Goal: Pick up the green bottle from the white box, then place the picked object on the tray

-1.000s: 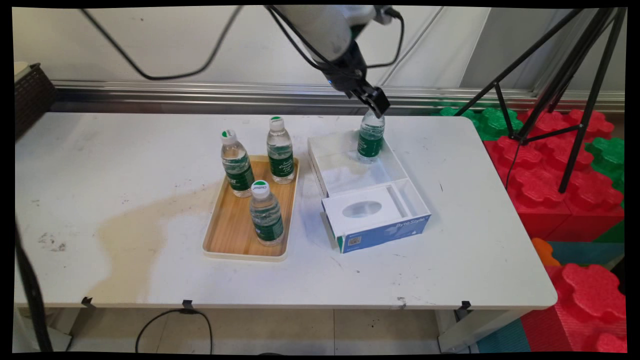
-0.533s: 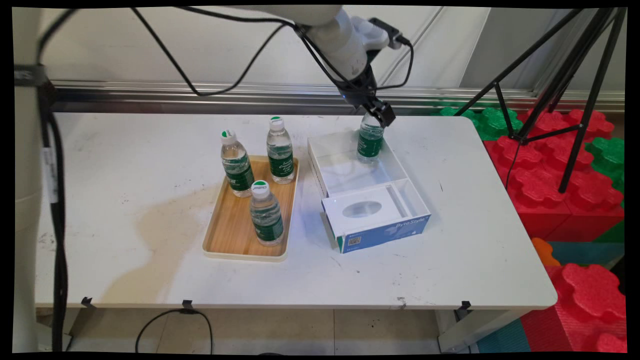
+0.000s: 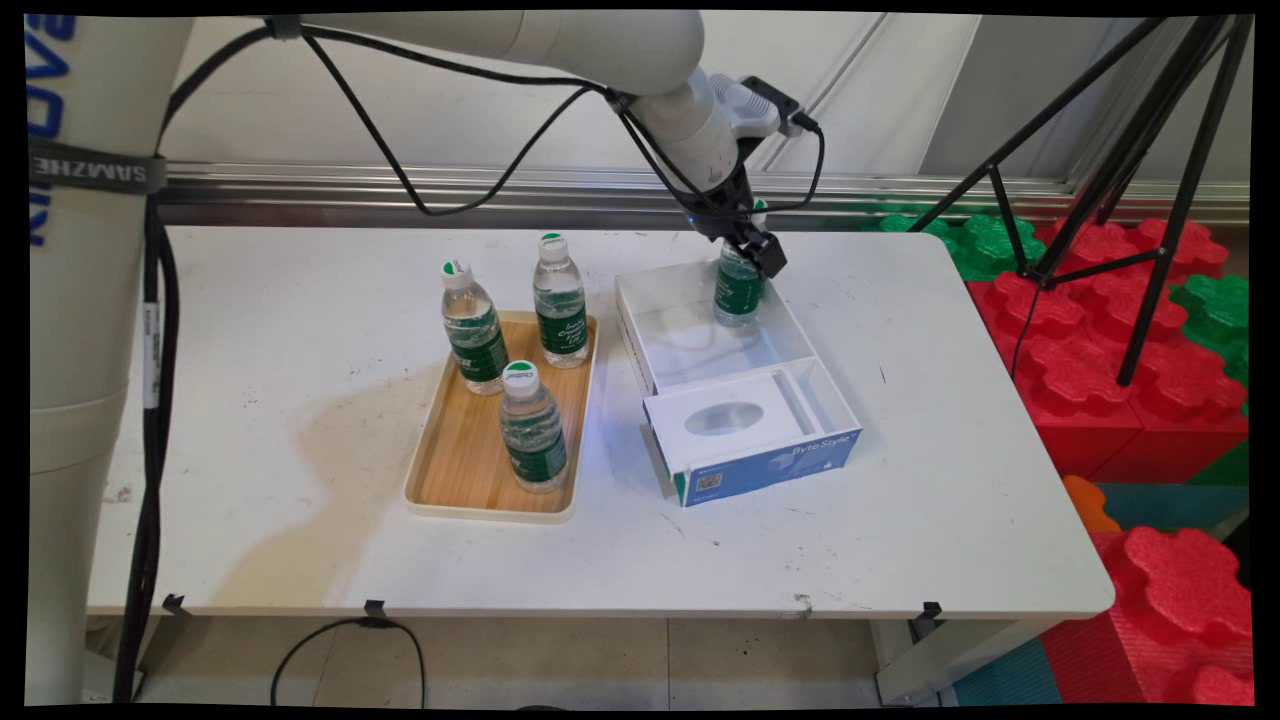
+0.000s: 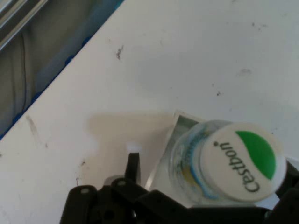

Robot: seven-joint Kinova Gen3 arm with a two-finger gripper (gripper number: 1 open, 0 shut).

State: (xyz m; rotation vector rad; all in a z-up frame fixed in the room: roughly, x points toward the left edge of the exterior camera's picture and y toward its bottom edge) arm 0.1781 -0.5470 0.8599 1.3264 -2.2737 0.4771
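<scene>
A small water bottle [image 3: 738, 292] with a green label stands upright in the far corner of an open white box [image 3: 690, 350] with a blue front. My gripper [image 3: 762, 252] is at the bottle's neck, coming down from the upper left. In the hand view the white and green cap [image 4: 240, 162] sits close to the right finger, and the left finger [image 4: 132, 164] stands well clear of the bottle, so the gripper is open around the neck. Part of the box wall [image 4: 163, 154] shows under the bottle.
Left of the box is a wooden tray [image 3: 470, 470] holding three more upright bottles [image 3: 475, 335] [image 3: 560, 300] [image 3: 532, 425]. A white insert with an oval hole [image 3: 724, 418] fills the box's near end. A black tripod [image 3: 1120, 180] and red and green foam blocks [image 3: 1130, 380] stand to the table's right.
The gripper has come down and slightly left around the bottle, which still stands inside the box's far corner. The bottles on the tray have not moved.
</scene>
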